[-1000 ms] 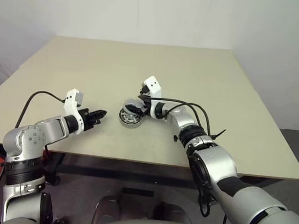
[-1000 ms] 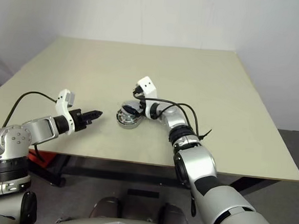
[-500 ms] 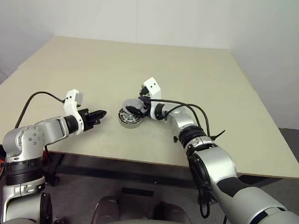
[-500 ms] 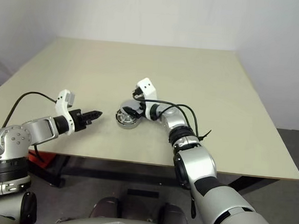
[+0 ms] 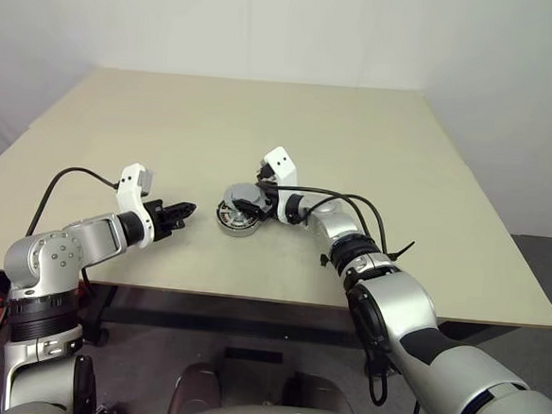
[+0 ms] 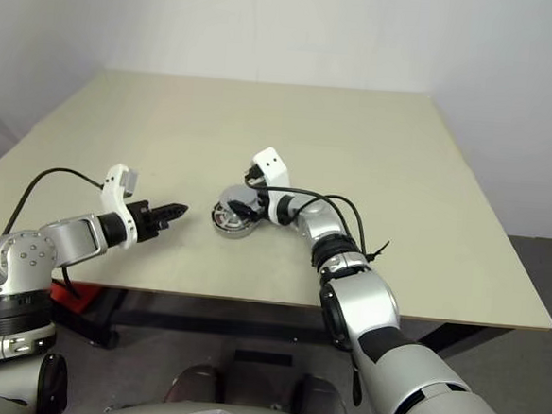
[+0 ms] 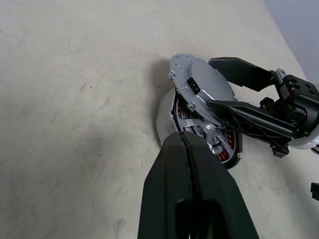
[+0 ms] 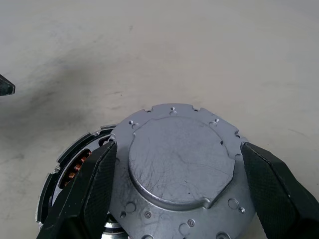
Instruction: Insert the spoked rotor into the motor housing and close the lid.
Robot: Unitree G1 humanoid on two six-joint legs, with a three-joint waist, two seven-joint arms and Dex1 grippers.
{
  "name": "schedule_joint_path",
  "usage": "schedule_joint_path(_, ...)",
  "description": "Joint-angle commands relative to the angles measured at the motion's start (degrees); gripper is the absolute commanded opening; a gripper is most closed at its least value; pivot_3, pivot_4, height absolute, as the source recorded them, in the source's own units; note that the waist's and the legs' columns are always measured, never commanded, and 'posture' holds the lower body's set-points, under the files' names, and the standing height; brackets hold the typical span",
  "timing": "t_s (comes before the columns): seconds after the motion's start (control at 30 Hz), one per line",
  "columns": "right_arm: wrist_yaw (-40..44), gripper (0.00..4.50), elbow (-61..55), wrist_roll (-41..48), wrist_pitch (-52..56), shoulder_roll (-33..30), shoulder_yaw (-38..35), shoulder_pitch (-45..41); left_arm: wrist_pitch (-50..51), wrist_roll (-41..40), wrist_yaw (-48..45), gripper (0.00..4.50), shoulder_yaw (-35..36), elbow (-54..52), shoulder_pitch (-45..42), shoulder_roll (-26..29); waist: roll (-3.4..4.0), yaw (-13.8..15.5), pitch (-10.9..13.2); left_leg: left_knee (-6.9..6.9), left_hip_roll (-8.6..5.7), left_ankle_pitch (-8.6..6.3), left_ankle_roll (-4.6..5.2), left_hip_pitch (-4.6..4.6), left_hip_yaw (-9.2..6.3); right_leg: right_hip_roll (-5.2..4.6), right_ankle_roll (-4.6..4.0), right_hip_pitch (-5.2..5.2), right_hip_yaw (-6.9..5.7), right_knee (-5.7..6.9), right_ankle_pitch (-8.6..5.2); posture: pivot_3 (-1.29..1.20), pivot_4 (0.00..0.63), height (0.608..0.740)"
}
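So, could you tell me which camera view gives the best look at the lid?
The right wrist view: the lid is seen close, flat face on, notched edge clear, between the right gripper fingers. The left wrist view shows it tilted over the motor housing. In the head views it is a small grey disc.

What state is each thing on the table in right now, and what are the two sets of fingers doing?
lid: held tilted over the housing, not seated.
motor housing: on the table, still partly uncovered, copper windings showing.
right gripper: fingers spread wide, gripping the lid's rim on both sides.
left gripper: fingers shut, empty, off to the housing's side.
table: bare tan surface.
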Motion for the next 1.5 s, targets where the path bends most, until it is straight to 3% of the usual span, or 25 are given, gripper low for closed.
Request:
schedule_joint_path(0.03,0.3,4.29,-1.14,-0.01,-0.54,-0.05,-0.19,0.31,-1.19,-0.55,-0.2,0.0,1.03,-1.54,-1.14,0.77,0.0,0.0,0.0,0.0,0.0,0.0,0.0,0.0,0.0,0.0,0.0,0.0,0.0,0.0,0.0,0.0,0.0,0.74)
schedule_joint_path(0.17,0.35,3.17,-1.32,-0.04,-0.56,-0.17,-0.15,0.28,-1.35,-0.47,-0.29,0.0,1.07,-1.3,-1.24,0.92,0.0,0.0,0.0,0.0,0.0,0.0,0.0,0.0,0.0,0.0,0.0,0.0,0.0,0.0,0.0,0.0,0.0,0.74)
schedule_joint_path(0.2,0.34,3.08,-1.33,-0.06,-0.56,-0.19,-0.15,0.26,-1.39,-0.45,-0.31,0.0,1.07,-1.22,-1.28,0.96,0.0,0.0,0.0,0.0,0.0,0.0,0.0,0.0,0.0,0.0,0.0,0.0,0.0,0.0,0.0,0.0,0.0,0.74)
schedule_joint_path(0.93,8.53,3.08,-8.66,3.88,-0.19,-2.12,-2.48,3.18,-1.46,-0.57,-1.6,0.0,0.95,-0.66,-1.11,2.03,-0.01,0.05,0.01,0.0,-0.01,-0.02,0.03,-0.03,0.0,-0.01,0.0,-0.01,0.0,-0.02,0.0,0.0,0.0,0.74)
schedule_joint_path(1.27,14.67,3.08,-15.31,1.71,-4.32,-2.91,1.69,6.46,-1.91,0.54,-1.15,0.0,1.36,0.3,-0.87,2.9,-0.02,0.0,0.02,0.0,0.0,-0.02,0.04,-0.04,0.0,0.0,-0.01,-0.02,0.0,-0.03,0.0,0.0,0.0,0.74)
schedule_joint_path(1.5,12.75,3.08,-15.27,0.45,-4.71,-3.16,3.42,6.41,-3.31,3.46,0.28,0.0,2.04,3.47,-2.17,4.53,-0.02,-0.03,0.02,0.0,0.0,-0.02,0.03,-0.03,-0.01,0.0,-0.01,-0.01,0.0,-0.03,0.0,0.0,0.0,0.74)
